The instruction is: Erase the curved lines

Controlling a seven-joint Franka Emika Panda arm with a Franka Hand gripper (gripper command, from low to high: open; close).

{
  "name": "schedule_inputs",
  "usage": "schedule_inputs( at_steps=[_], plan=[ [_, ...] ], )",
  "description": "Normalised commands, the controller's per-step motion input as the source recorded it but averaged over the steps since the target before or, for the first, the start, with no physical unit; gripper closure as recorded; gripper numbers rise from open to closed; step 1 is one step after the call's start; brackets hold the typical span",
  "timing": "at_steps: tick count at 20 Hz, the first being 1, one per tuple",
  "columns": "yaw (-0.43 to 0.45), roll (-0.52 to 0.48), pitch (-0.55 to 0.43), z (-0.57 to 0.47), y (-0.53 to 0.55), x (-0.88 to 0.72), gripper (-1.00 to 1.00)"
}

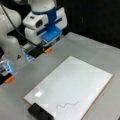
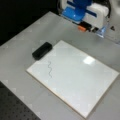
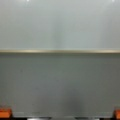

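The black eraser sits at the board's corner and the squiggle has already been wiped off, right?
Not quite. The eraser does sit at the board's corner, but the squiggle is still there, unwiped, in both front views. The gripper is away from it.

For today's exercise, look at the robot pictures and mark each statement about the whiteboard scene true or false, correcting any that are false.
1. The curve lines are still drawn on the whiteboard. True.
2. The gripper holds the black eraser. False: the eraser lies on the table at the board's corner, apart from the gripper.
3. The gripper is off the board, over bare table. True.
4. The squiggle lies at the board's end farthest from the eraser. False: in both front views it is near the eraser's end.
5. The gripper's fingers have orange tips. True.
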Motion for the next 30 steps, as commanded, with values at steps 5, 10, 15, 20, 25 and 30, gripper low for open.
schedule_inputs(
  at_steps=[5,10,15,20,25,30],
  plan=[
    [0.28,0.03,0.18,-0.01,-0.02,0.0,-1.0],
    [0.134,0.056,0.131,0.01,-0.09,0.06,-1.0],
    [0.086,-0.056,0.051,0.01,-0.22,0.1,-1.0],
    [0.113,-0.032,0.068,0.0,-0.39,0.13,-1.0],
    [0.219,0.012,0.079,0.02,-0.4,0.22,-1.0],
    [0.205,-0.032,0.046,0.04,-0.3,0.29,-1.0]
  ],
)
